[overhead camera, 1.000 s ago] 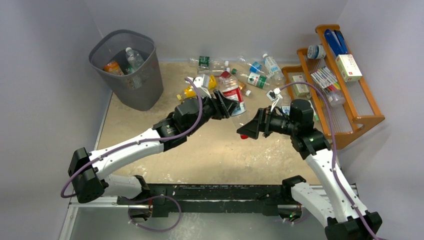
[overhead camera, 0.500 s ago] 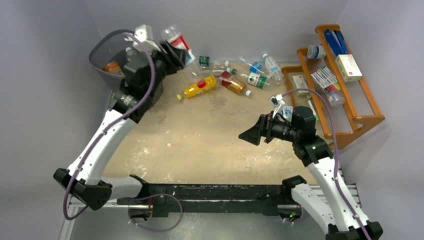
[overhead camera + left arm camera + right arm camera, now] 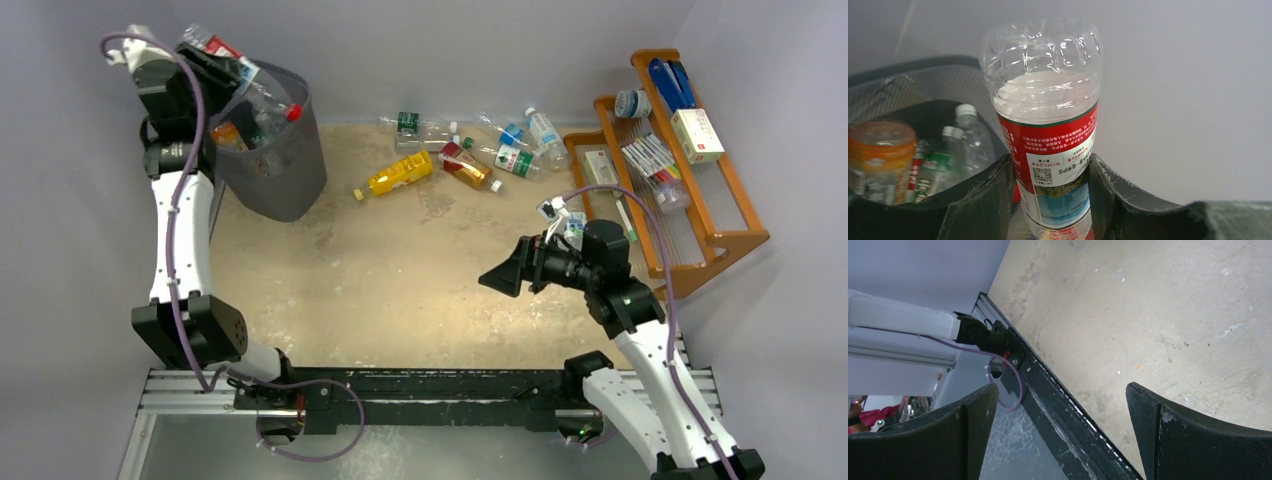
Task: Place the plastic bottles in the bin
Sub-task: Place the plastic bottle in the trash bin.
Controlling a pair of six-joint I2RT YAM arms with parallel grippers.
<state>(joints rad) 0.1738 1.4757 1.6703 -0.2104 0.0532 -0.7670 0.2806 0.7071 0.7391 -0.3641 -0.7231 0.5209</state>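
Note:
My left gripper [image 3: 215, 65] is shut on a clear plastic bottle with a red label [image 3: 262, 92], held tilted over the rim of the dark grey bin [image 3: 285, 175] at the back left. In the left wrist view both fingers press the bottle [image 3: 1048, 125] at its label, and the left gripper [image 3: 1049, 161] hangs above the bin [image 3: 908, 67], which holds an orange-capped bottle [image 3: 880, 155] and a clear one [image 3: 970, 135]. Several bottles lie at the back of the table, among them a yellow one [image 3: 400, 173]. My right gripper [image 3: 500, 275] [image 3: 1062, 387] stands open and empty.
The orange wooden rack [image 3: 700, 235] with boxes and pens stands at the right edge. The black base rail [image 3: 1048, 385] runs along the near edge of the tan table [image 3: 1148, 315]. Grey walls close in on the back and sides.
The left arm has swung from the middle of the table up and left to the bin, carrying the red-label bottle. The right arm has barely shifted.

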